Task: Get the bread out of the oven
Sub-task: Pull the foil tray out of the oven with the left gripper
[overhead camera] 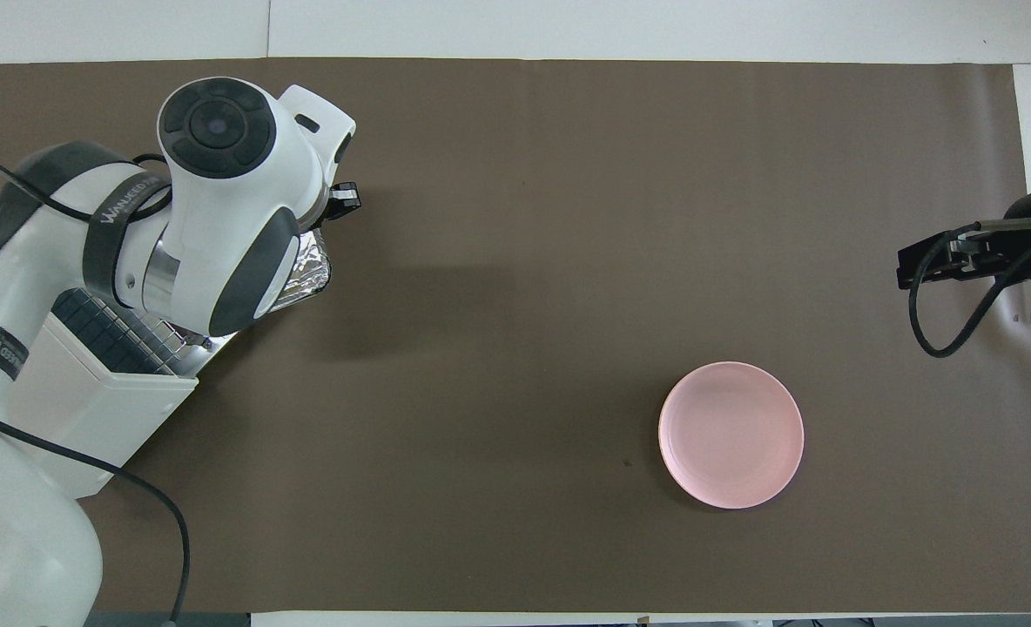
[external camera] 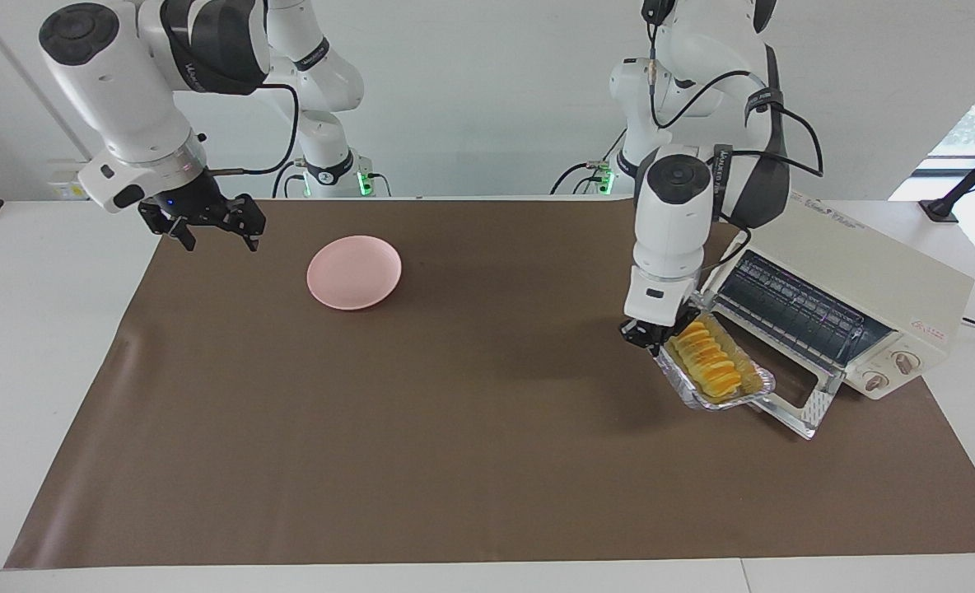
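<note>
The golden, ridged bread (external camera: 708, 359) lies in a crinkled foil tray (external camera: 733, 398). My left gripper (external camera: 649, 333) is shut on the tray's rim and holds it in the air, tilted, outside the oven over the lowered glass door (external camera: 802, 405) and the mat's edge beside it. The cream-white oven (external camera: 874, 272) stands open at the left arm's end, its wire rack (external camera: 792, 309) bare. In the overhead view only a corner of the foil tray (overhead camera: 308, 272) shows under my left arm; the bread is hidden there. My right gripper (external camera: 212, 229) is open and empty, waiting above the right arm's end.
A pink round plate (external camera: 354, 272) lies on the brown mat (external camera: 454, 428) toward the right arm's end; it also shows in the overhead view (overhead camera: 731, 434). The oven's cable (overhead camera: 141, 496) trails off near the robots.
</note>
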Tool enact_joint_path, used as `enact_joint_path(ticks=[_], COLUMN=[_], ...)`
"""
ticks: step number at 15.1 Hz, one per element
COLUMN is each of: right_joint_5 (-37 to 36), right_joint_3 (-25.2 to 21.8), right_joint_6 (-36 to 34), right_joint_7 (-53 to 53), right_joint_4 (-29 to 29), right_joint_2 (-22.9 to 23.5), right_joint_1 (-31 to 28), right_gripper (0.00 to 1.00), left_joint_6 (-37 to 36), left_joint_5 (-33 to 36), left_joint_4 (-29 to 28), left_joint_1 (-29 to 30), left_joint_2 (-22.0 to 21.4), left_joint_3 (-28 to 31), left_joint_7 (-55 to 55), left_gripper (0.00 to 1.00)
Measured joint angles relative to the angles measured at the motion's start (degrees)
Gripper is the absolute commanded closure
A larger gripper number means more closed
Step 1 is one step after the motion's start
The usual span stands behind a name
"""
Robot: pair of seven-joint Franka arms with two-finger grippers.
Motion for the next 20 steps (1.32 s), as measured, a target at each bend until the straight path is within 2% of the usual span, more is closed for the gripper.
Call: enact_joint_path(ticks=[6,10,14,20], right_joint_5=[0.0,0.0,0.0,0.0], right_joint_3=[0.0,0.0,0.0,0.0], right_joint_6=[0.0,0.0,0.0,0.0], right_joint_7=[0.0,0.0,0.0,0.0], right_joint_4=[0.0,0.0,0.0,0.0], right_joint_2=[0.0,0.0,0.0,0.0], right_joint_1=[0.0,0.0,0.0,0.0], right_gripper=[0.00,0.00,0.00,0.00], left_joint_6=[1.8,3.3,3.4,3.5], left_joint_5=[-2.4,-4.4,-6.8,-7.2], left_joint_4=[0.3,4.9,11.4,12.6], left_joint_1=[-6.7,-12.7,-15.0,-16.9], left_joint_2=[2.5,9.6,15.0,16.3], left_joint_3=[-1.8,-1.9,-1.9,-2.0], left_joint_7=[1.9,1.8,1.9,1.9], left_gripper=[1.00,1.00,1.00,1.00])
